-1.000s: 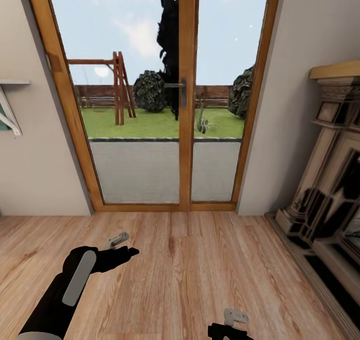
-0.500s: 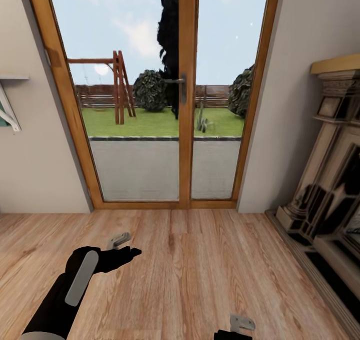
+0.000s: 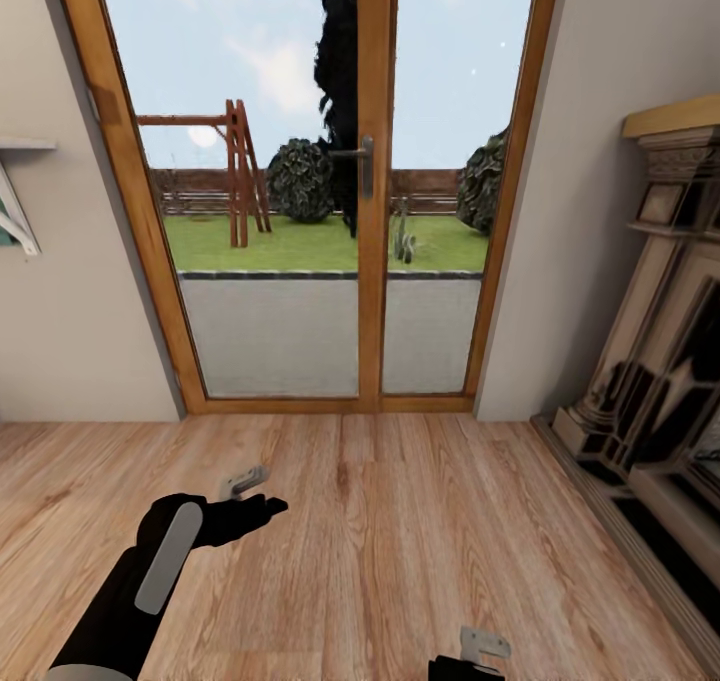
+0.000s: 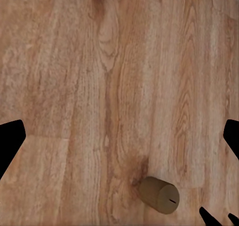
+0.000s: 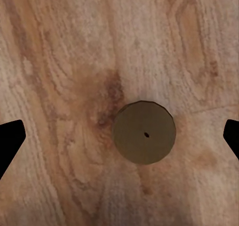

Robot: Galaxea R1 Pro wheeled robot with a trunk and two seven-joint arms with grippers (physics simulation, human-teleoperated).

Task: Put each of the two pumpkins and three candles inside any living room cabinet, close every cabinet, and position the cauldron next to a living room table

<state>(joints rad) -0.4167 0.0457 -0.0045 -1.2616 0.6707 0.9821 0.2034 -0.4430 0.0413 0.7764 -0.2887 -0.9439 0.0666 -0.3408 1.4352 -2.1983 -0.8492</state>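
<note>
A short stubby cylinder that looks like a candle (image 5: 144, 132) stands on the wood floor, olive-brown with a dark dot in its flat top. My right gripper (image 5: 119, 141) hangs straight above it, open, its black fingertips far apart at the two sides of the right wrist view. The same candle (image 4: 159, 194) lies off to one side in the left wrist view, where my left gripper (image 4: 119, 141) is open over bare floor. In the head view the left gripper (image 3: 250, 496) is at lower left and the right gripper (image 3: 482, 651) at the bottom edge. Pumpkins, cabinet, cauldron and table are out of view.
A wooden-framed glass double door (image 3: 375, 191) to a garden stands straight ahead. A stone fireplace (image 3: 660, 361) with a raised hearth runs along the right wall. A white shelf bracket (image 3: 15, 211) juts from the left wall. Plank floor (image 3: 400, 521) spreads between them.
The whole head view has shifted a little, so the camera has moved. The right gripper has stayed at the bottom edge. The left arm holds about the same pose.
</note>
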